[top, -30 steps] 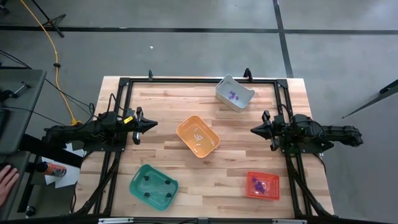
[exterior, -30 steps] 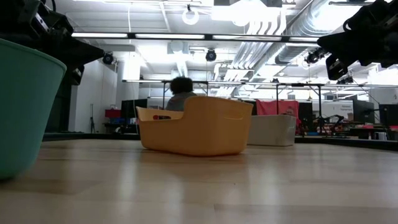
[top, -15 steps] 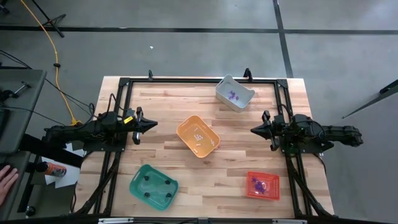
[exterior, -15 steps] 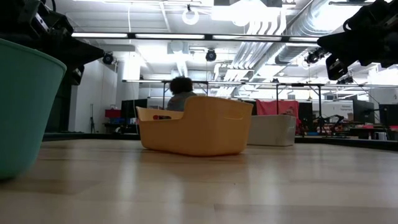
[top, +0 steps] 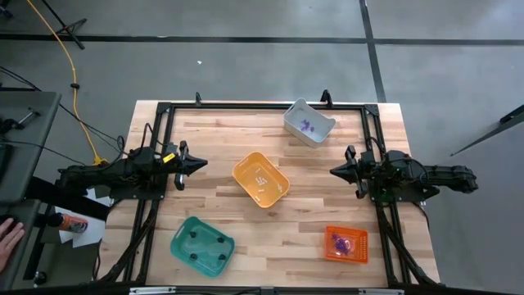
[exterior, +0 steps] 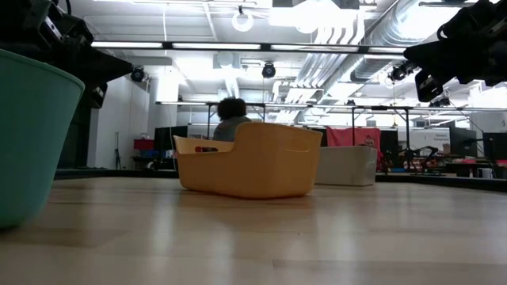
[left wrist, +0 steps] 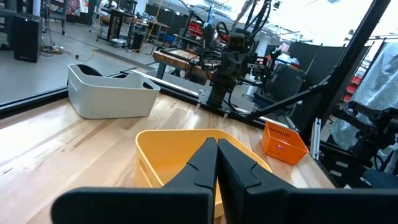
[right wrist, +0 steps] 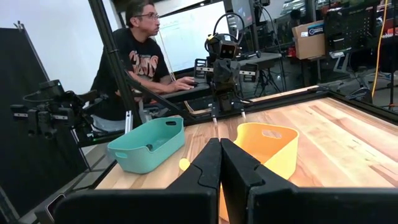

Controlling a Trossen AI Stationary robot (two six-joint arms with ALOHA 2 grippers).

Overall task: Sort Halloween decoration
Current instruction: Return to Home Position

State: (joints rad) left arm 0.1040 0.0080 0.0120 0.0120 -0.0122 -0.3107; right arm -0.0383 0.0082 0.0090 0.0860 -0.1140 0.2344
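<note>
The Halloween decoration lies sorted in four bins on the wooden table. Purple trinkets sit in the grey bin at the far side. More purple ones are in the red bin at the near right. Black ones are in the green bin at the near left. Whitish ones are in the orange bin at the middle. My left gripper hovers shut, left of the orange bin. My right gripper hovers shut to its right. Both point level at the table's middle.
A black metal frame runs around the table's edges. A person sits at a desk beyond the table's left side, and a hand shows there. Bare wood lies between the bins.
</note>
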